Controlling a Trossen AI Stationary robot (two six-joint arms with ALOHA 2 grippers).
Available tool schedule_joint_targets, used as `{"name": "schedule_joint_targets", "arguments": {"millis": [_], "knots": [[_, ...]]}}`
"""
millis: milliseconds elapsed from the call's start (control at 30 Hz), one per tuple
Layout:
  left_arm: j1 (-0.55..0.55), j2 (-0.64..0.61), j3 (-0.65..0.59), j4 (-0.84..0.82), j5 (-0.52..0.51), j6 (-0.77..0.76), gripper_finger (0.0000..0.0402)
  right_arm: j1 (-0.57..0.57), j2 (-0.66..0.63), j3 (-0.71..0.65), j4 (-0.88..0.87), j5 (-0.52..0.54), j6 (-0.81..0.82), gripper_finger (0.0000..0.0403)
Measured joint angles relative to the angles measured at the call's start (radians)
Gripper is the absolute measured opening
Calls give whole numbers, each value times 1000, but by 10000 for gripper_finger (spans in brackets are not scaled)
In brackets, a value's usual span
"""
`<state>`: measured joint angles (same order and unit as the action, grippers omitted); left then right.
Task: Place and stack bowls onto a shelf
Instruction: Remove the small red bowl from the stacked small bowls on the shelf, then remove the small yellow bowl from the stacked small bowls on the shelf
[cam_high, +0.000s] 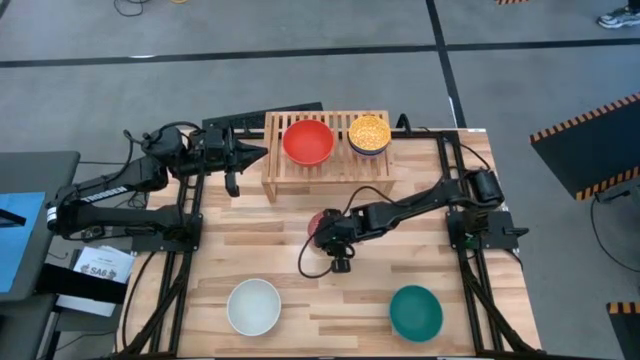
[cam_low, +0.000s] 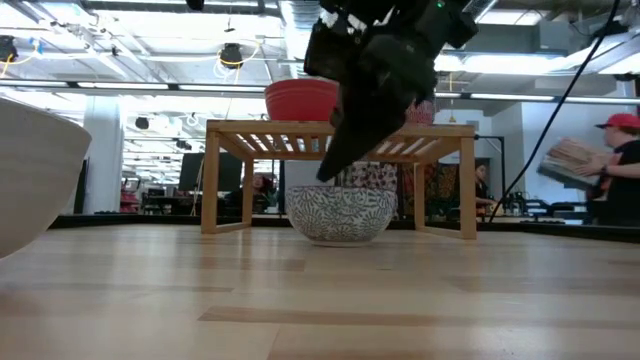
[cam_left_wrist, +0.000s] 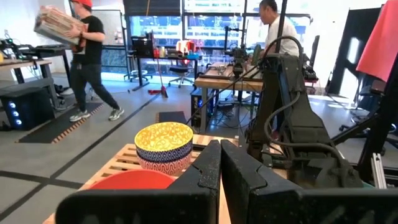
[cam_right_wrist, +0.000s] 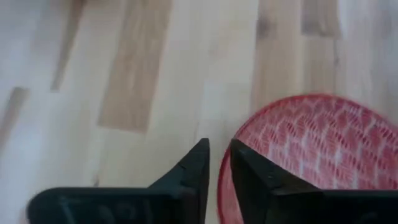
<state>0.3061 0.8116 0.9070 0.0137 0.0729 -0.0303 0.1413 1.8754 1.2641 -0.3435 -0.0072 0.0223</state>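
The light-wood shelf (cam_high: 325, 168) stands at the table's far middle. On its slats rest a plain red bowl (cam_high: 308, 141) on the left and a yellow patterned bowl (cam_high: 369, 133) on the right. A pink-red patterned bowl (cam_right_wrist: 311, 155) (cam_low: 341, 212) sits level on its base on the table just in front of the shelf. My right gripper (cam_right_wrist: 217, 149) slants down onto this bowl's near rim, its fingers a narrow gap apart on either side of the rim. My left gripper (cam_left_wrist: 221, 162) is shut on nothing, raised level beside the shelf's left end (cam_high: 255, 153). My right gripper has the bowl's rim (cam_right_wrist: 222, 180) running into the gap between its two fingers, one finger (cam_right_wrist: 249, 174) over the bowl's inside and one outside. It comes slanting down from the table's right. Whether either finger touches the rim, I cannot tell.
A white bowl (cam_high: 253, 305) and a teal green bowl (cam_high: 415, 311) sit near the table's near edge, left and right. Planks and the pink-red bowl lie between them and the shelf. People walk in the room beyond the table (cam_left_wrist: 93, 56).
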Motion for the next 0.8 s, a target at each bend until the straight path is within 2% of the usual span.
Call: {"name": "schedule_joint_targets", "arguments": {"millis": [267, 467, 633, 800], "knots": [[0, 0, 0, -1, -1, 0, 0, -1, -22, 53, -122, -48, 22, 186], [0, 0, 0, -3, -2, 0, 0, -22, -101, 104, -338, -51, 23, 251], [0, 0, 0, -9, -1, 0, 0, -46, -238, 78, -445, -12, 56, 260], [0, 0, 0, -9, 8, -5, 0, -53, -443, -86, -420, 115, 189, 260]]}}
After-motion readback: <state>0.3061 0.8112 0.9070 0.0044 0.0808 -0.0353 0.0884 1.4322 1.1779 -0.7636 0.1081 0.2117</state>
